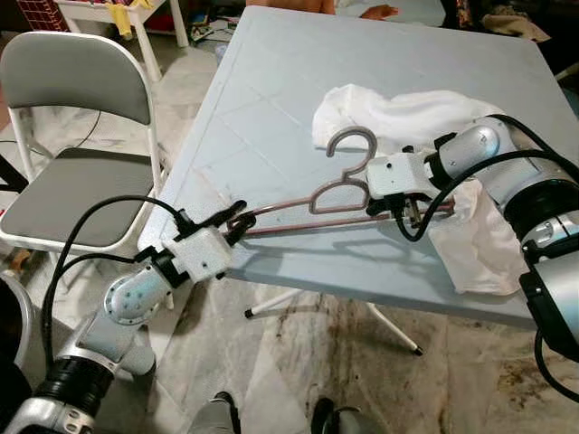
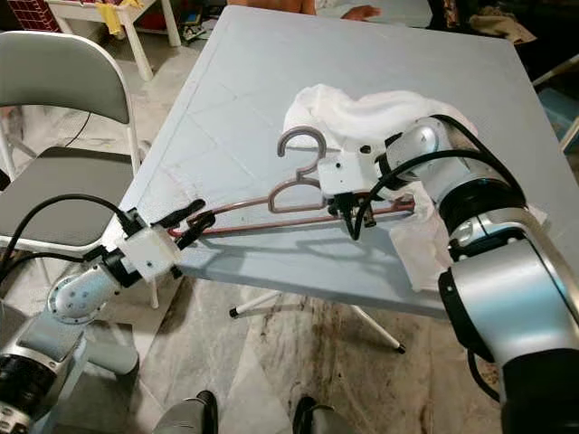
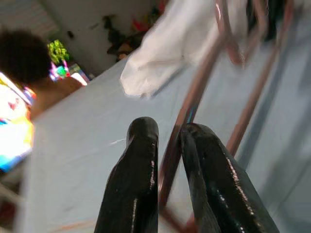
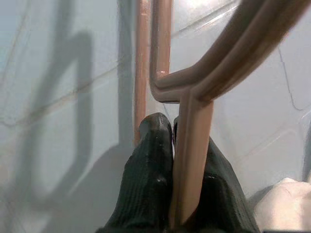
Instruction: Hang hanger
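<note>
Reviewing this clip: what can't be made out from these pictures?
- Part of the hanger: hidden behind the right gripper, eye views.
- Person at the table's far edge: cut off by the frame.
- Left wrist view: blurred beyond the left gripper.

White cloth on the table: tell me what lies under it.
The white cloth lies on the grey table and reaches towards its near edge. The hanger, held by both grippers, sits in front of it. Anything beneath its folds is covered.
</note>
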Controlling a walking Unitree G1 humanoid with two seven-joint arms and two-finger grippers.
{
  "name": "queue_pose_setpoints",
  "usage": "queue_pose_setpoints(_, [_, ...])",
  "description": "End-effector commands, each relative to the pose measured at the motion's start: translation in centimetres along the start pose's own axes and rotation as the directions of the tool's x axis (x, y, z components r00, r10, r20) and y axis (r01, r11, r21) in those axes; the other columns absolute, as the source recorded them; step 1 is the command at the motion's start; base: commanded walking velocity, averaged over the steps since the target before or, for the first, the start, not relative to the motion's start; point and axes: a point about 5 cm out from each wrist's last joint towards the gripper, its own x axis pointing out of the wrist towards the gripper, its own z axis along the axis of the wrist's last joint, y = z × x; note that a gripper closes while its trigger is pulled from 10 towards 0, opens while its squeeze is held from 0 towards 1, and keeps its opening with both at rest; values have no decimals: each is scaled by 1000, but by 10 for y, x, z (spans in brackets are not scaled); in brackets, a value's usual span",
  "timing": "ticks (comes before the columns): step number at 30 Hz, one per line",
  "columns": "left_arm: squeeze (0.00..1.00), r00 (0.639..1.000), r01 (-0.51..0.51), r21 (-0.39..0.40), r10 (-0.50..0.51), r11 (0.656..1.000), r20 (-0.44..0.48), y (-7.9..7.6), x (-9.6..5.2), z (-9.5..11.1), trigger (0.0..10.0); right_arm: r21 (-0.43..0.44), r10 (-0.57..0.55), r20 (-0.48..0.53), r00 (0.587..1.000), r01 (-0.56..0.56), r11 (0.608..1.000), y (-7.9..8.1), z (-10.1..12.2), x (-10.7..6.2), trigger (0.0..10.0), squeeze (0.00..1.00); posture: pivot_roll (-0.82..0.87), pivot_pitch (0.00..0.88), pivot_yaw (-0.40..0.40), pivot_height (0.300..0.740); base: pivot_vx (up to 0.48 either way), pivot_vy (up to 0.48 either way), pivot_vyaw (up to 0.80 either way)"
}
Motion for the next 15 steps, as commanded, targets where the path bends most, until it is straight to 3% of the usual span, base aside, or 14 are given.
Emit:
queue_pose_setpoints(1, [1000,999,29,-83,-26,996,38,-8,3,8,10000,39,-12,48,999,10,999,1,-1,-1,0,0,171,219,-27,740,0,0,0])
queue_pose_setpoints(4, [1000,994,-21,-190,40,982,99,-15,11,20,10000,96,-79,125,989,67,993,2,-2,1,0,0,169,218,-30,740,0,0,0])
queue_pose_setpoints(9, [1000,984,-132,-214,154,968,89,-17,12,21,10000,195,-189,215,958,147,970,4,-6,1,0,0,167,216,-32,740,0,0,0])
queue_pose_setpoints(12, [1000,969,-224,-263,244,938,44,-18,11,19,10000,278,-289,270,919,213,937,10,-12,6,0,0,163,215,-31,740,0,0,0])
queue_pose_setpoints(15, [1000,965,-244,-268,262,932,32,-21,11,20,10000,318,-341,287,895,247,915,14,-15,10,0,0,162,215,-33,740,0,0,0])
